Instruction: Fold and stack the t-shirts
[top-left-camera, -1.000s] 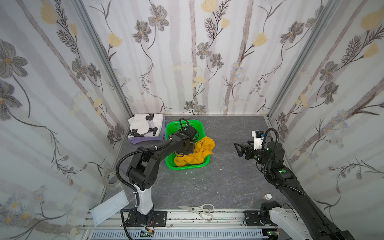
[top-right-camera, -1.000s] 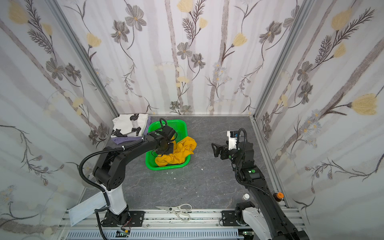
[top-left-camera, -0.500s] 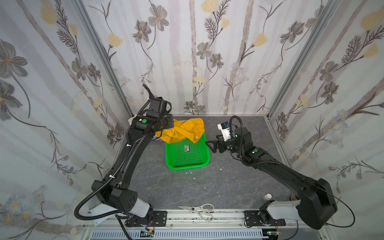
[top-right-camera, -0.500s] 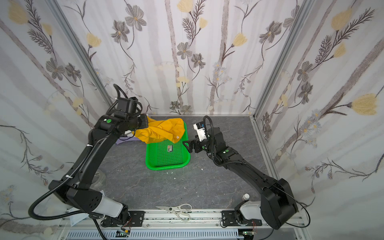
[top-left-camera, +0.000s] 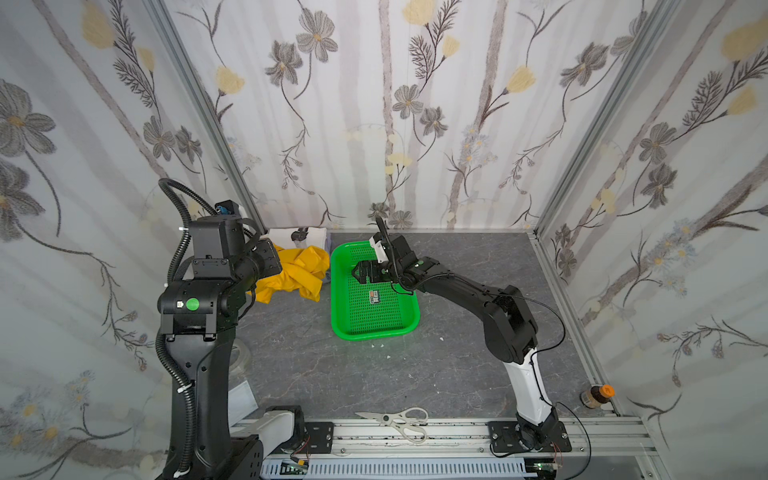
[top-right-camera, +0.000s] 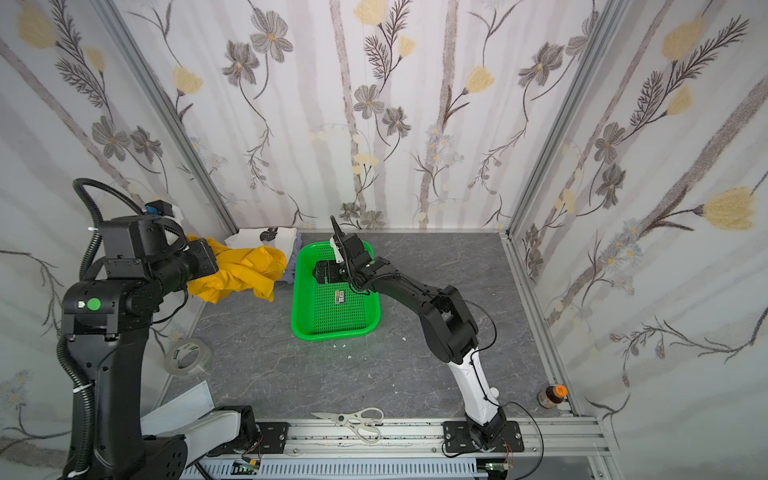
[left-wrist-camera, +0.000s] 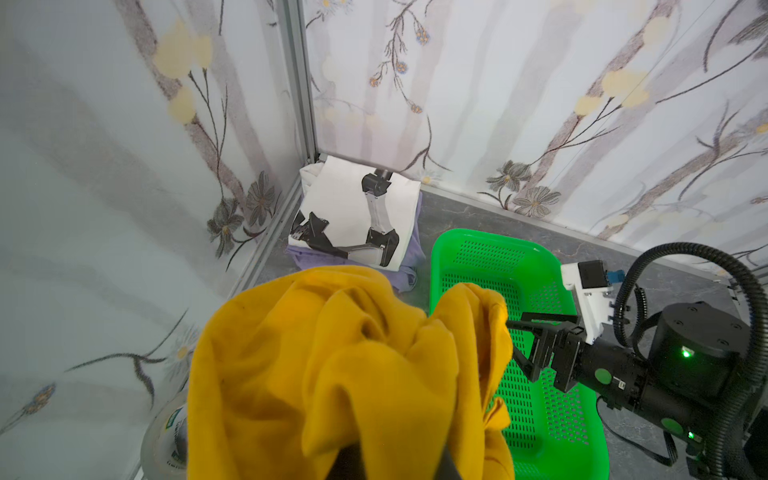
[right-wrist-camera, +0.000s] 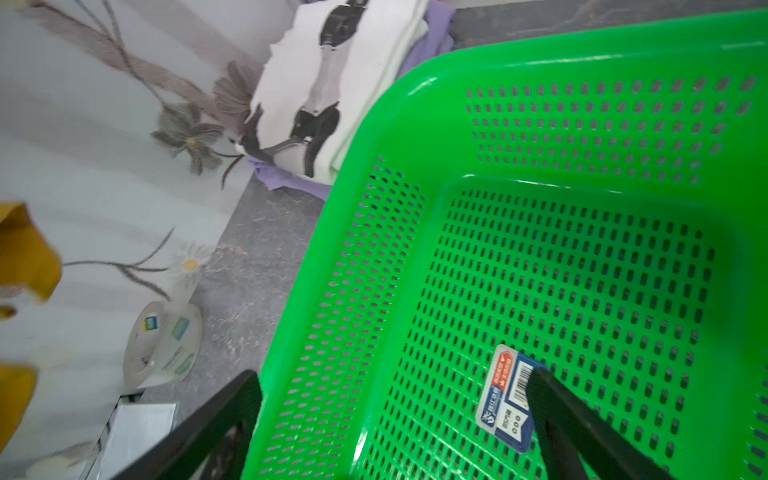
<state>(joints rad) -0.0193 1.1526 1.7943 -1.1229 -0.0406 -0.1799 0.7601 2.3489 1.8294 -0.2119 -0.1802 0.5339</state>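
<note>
The mustard-yellow t-shirt (top-left-camera: 297, 274) (top-right-camera: 245, 274) (left-wrist-camera: 332, 353) hangs bunched from my left gripper (top-left-camera: 266, 262) (top-right-camera: 203, 259) (left-wrist-camera: 395, 461), which is shut on it, raised at the left above the table. The white printed t-shirt (top-left-camera: 309, 237) (top-right-camera: 266, 239) (left-wrist-camera: 357, 216) (right-wrist-camera: 332, 83) lies folded in the back left corner on the lavender t-shirt (top-right-camera: 291, 266) (left-wrist-camera: 409, 257) (right-wrist-camera: 286, 183). My right gripper (top-left-camera: 359, 272) (top-right-camera: 322, 272) (left-wrist-camera: 519, 340) (right-wrist-camera: 392, 374) is open and holds nothing. It hovers over the basket's left side.
The green basket (top-left-camera: 374, 332) (top-right-camera: 332, 334) (left-wrist-camera: 457, 241) (right-wrist-camera: 540, 41) holds only a label sticker (right-wrist-camera: 509, 399). Scissors (top-left-camera: 395, 419) (top-right-camera: 353, 419) lie at the front rail. A tape roll (top-right-camera: 187, 357) (right-wrist-camera: 162, 345) and a face mask (top-right-camera: 178, 409) sit front left, a brown bottle (top-left-camera: 596, 395) front right.
My left gripper lifted the yellow shirt out of the basket and swung it up and to the left. The right gripper came in from the right to over the basket, still open.
</note>
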